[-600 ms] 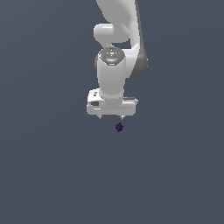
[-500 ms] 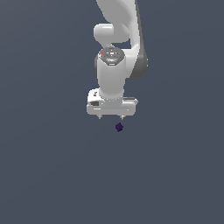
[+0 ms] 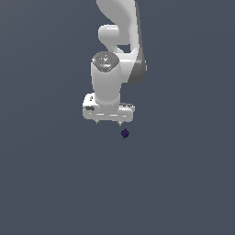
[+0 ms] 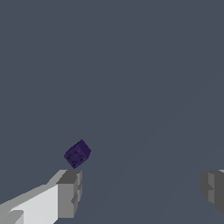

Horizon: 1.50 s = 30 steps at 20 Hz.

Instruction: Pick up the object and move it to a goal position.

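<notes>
Gripper (image 3: 108, 122) spread wide, holding nothing. Tiny dark purple cube (image 3: 125, 133) just below the gripper, toward the exterior view's right, apart from it. On the wrist camera, cube (image 4: 77, 153) just beyond one fingertip (image 4: 70, 192), outside the gap, turned askew.

the arm (image 3: 120, 27) is glossy white, built of rounded segments, with a dark grey panel along one side and a grey cap bearing small red and green marks. the gripper (image 3: 108, 122) is a white bar with grey fingertips (image 4: 70, 192).
</notes>
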Available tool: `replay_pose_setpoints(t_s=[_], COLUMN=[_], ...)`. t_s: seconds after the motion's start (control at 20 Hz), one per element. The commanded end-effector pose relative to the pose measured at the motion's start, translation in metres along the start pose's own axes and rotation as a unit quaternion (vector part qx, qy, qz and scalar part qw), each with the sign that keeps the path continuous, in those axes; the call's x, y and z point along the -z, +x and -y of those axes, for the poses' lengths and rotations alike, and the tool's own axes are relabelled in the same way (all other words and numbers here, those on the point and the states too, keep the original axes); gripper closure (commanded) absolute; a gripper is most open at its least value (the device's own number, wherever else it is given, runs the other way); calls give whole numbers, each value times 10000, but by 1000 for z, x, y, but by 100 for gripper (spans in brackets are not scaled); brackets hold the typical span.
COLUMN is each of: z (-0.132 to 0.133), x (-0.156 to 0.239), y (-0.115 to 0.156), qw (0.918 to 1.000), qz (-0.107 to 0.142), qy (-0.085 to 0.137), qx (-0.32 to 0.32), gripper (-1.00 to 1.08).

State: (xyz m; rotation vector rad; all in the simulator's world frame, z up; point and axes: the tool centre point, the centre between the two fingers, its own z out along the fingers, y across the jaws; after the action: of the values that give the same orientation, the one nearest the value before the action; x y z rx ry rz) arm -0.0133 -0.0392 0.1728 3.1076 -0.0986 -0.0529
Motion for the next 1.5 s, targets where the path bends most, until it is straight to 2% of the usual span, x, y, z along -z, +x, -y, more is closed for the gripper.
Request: replay_pose_setpoints(t_s=[0.0, 0.45, 0.85, 1.05, 1.45], z=[-2, 4, 23, 39, 68], x=[-1, -7, -32, -51, -84], y=[0, -1, -7, -13, -27], qw=[10000, 9998, 9955, 9880, 9644], qz=[10, -4, -45, -81, -161], qy=[-7, -5, 1, 15, 67], qx=[-11, 187, 950, 1545, 2638], gripper=[-92, -92, -92, -92, -92])
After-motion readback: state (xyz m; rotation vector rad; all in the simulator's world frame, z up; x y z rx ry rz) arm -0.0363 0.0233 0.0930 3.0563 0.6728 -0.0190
